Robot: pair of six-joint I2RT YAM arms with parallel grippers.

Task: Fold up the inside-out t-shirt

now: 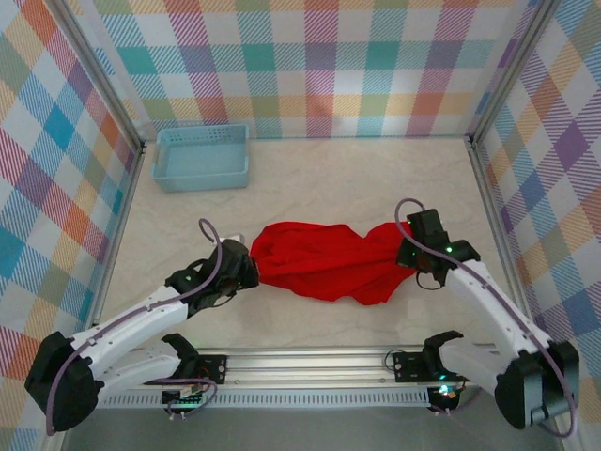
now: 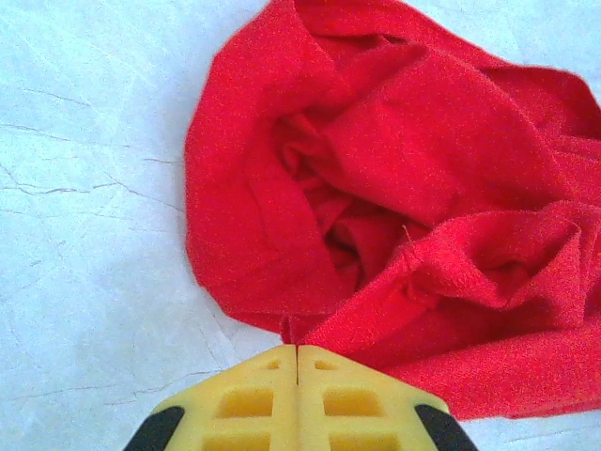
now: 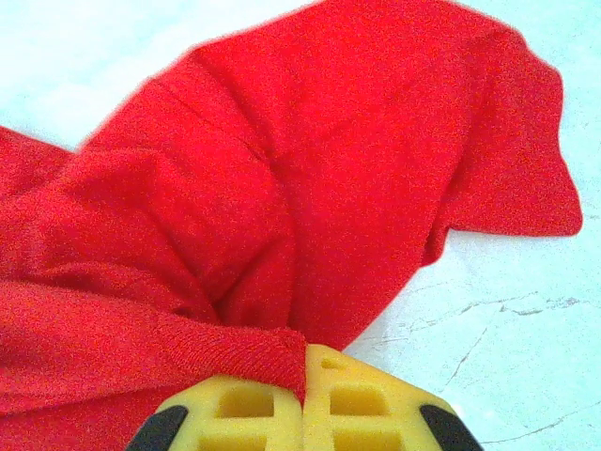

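My left claw [image 1: 248, 270] and right claw [image 1: 406, 252] are each clamped tight on one end of the shirt [image 1: 319, 263]. It lies bunched mid-worktop [image 1: 376, 178], its long axis running left to right between them. A ribbed hem [image 3: 235, 349] meets my right claw; the left end gapes open, possibly a sleeve.

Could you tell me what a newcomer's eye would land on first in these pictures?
The bright red t-shirt stands out first, bunched in a crumpled band across the middle of the pale table. The left gripper is shut on its left end and the right gripper on its right end. A light-blue basket sits at the far left corner, apart from the cloth.
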